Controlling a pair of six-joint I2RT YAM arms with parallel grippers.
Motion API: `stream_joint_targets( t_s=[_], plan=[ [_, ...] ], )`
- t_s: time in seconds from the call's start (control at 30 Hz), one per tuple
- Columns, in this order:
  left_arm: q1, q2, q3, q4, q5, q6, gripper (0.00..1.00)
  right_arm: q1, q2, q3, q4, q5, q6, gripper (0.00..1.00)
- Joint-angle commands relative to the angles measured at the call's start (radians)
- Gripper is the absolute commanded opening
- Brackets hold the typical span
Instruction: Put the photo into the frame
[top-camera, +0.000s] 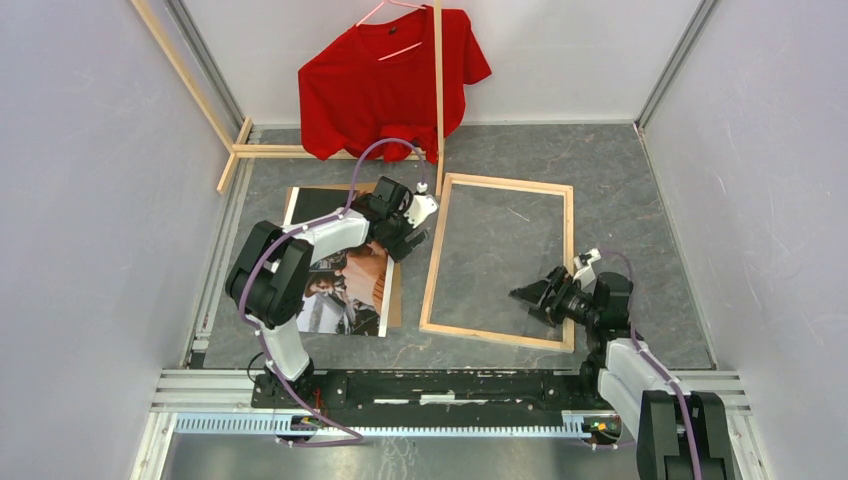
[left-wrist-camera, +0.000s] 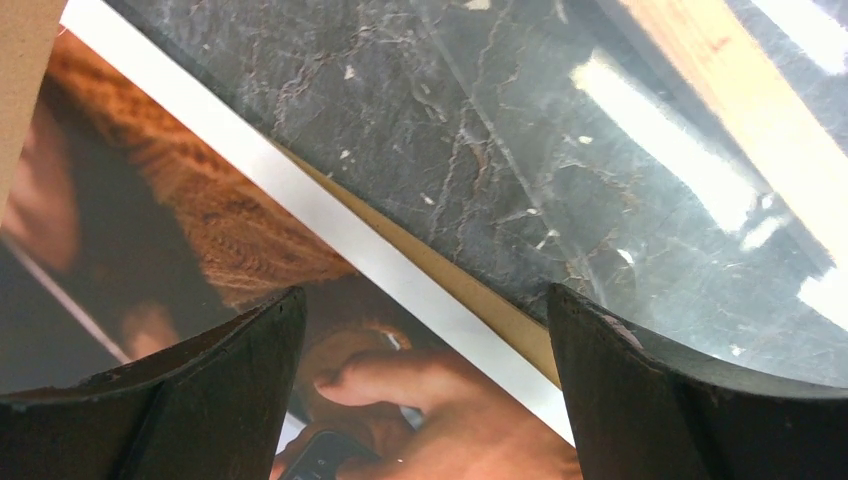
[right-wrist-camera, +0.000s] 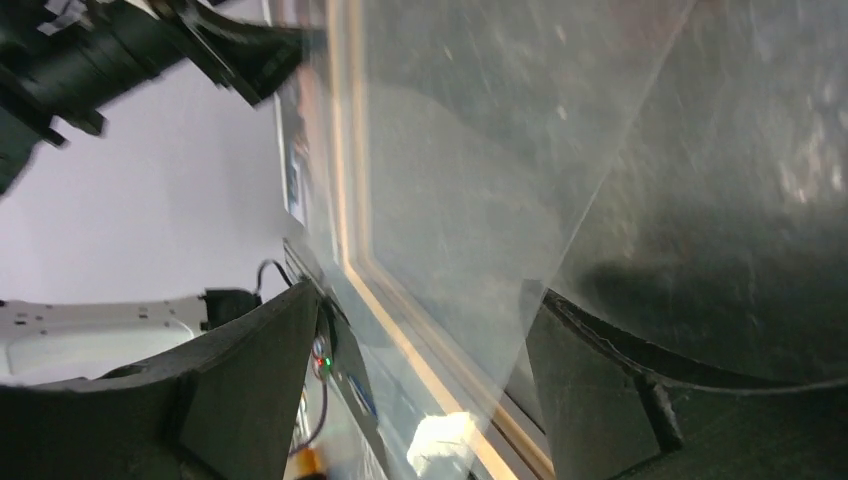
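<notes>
The photo (top-camera: 345, 295) lies picture side up on the left of the table, on a brown cardboard sheet (top-camera: 394, 290). My left gripper (top-camera: 408, 238) hangs open low over the photo's right edge. In the left wrist view its fingers (left-wrist-camera: 240, 400) straddle the white border of the photo (left-wrist-camera: 150, 200), with nothing held. The frame (top-camera: 569, 240) lies flat at centre, pale wood face up. My right gripper (top-camera: 527, 297) is open just over the frame's near right inside corner. In the right wrist view a clear sheet (right-wrist-camera: 470, 150) and the frame's wooden rail (right-wrist-camera: 350, 150) pass between the spread fingers (right-wrist-camera: 250, 380).
A red T-shirt (top-camera: 385, 90) hangs at the back on a rack of pale wooden poles (top-camera: 438, 100), with a pole along the floor (top-camera: 300, 152). Grey walls close in left and right. The cardboard edge (left-wrist-camera: 470, 290) shows beside the dark marbled tabletop (left-wrist-camera: 480, 130).
</notes>
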Motion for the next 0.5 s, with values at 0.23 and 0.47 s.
stream_joint_targets(
  t_s=[0.23, 0.47],
  plan=[
    [-0.021, 0.02, 0.0, -0.011, 0.047, -0.041, 0.96, 0.004, -0.049, -0.094, 0.298, 0.121, 0.1, 0.77],
    [-0.028, 0.024, 0.004, 0.005, 0.04, -0.049, 0.96, 0.004, -0.043, -0.046, 0.198, 0.175, -0.027, 0.59]
  ],
)
